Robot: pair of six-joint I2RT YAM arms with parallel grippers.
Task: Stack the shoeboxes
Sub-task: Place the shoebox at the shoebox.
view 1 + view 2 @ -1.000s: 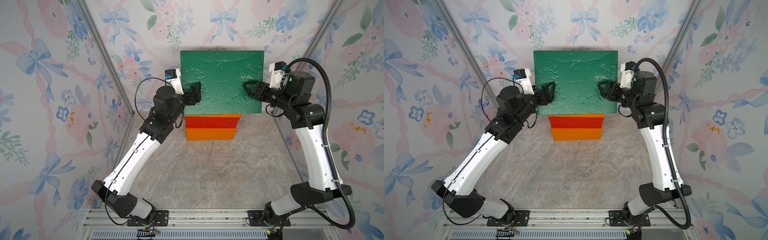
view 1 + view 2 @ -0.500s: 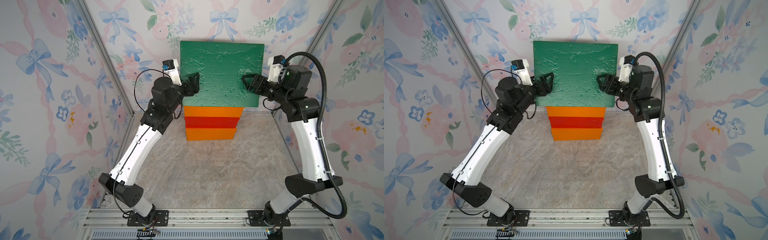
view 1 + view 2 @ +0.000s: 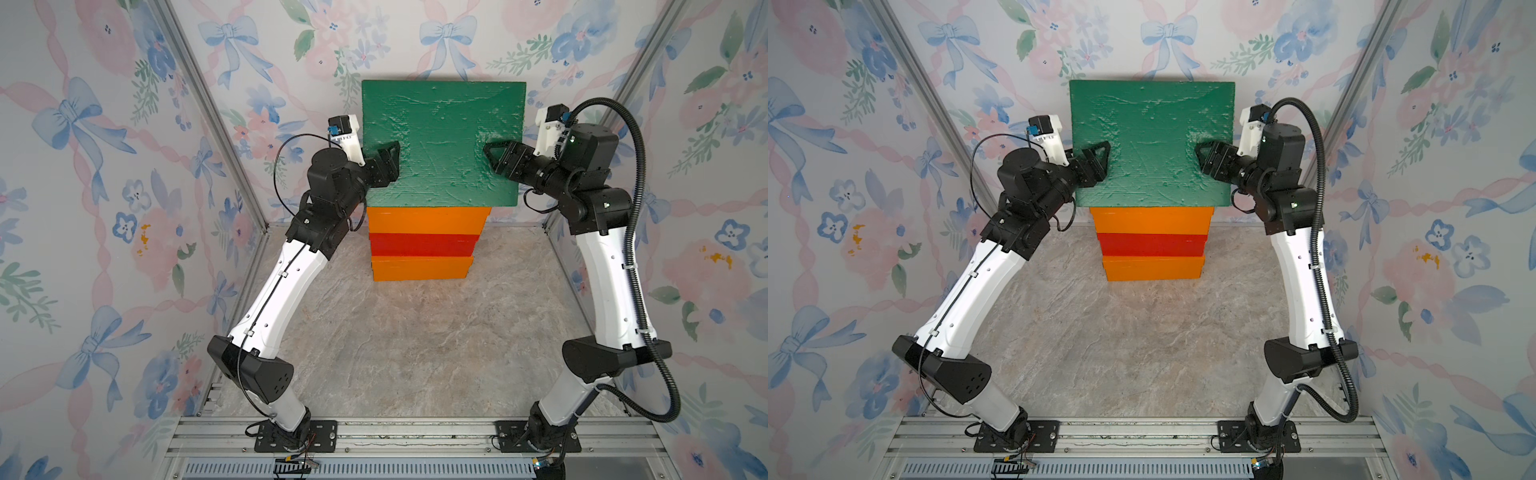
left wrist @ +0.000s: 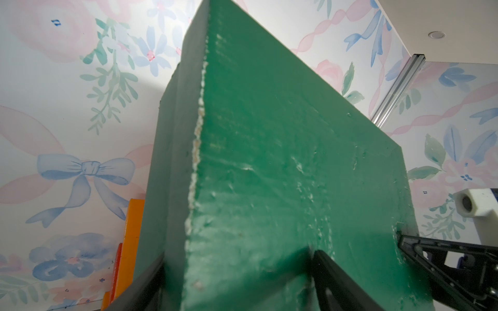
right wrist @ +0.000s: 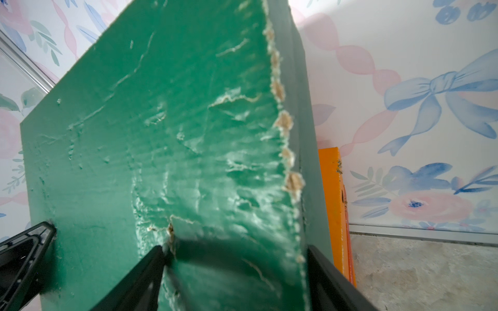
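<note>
**Floral walls, marbled desk: green box gripped at both ends over a three-box stack**

Watercolour wallpaper (image 3: 104,166) of blue bows and pink blooms lines the cell on three sides, and the desk (image 3: 415,353) has a matte grey-beige surface veined like stone. At its far end, against the back wall, stand three flat rectangular cardboard shoeboxes. A smooth orange-painted box (image 3: 422,268) is at the bottom, a red-painted box (image 3: 422,245) lies on it, and a second orange box (image 3: 428,220) lies on top. Their long sides run across the desk and face the arms' bases.

Directly over this stack is the dark green painted cardboard shoebox (image 3: 440,141), seen in both top views (image 3: 1150,141). Its broad lid stands upright and faces the front, and its long axis runs side to side, parallel to the boxes below. It covers the stack's rear part. Whether its underside touches the upper orange box cannot be told.

The green paint is thick and ridged with brush marks, creases and pale scratches. In the wrist views the lid's edge (image 5: 283,126) is chipped down to tan cardboard fibre, and its corners are sharp.

The left fingers (image 3: 394,158) are black, flat and triangular. They clamp the box's left end, one on the lid face (image 4: 331,277) and one behind the base. The right fingers (image 3: 490,151) clamp the right end the same way, the front one (image 5: 145,269) pressing beside a small tear in the paint. Both pairs are spread to the box's thickness and hold it firmly.
</note>
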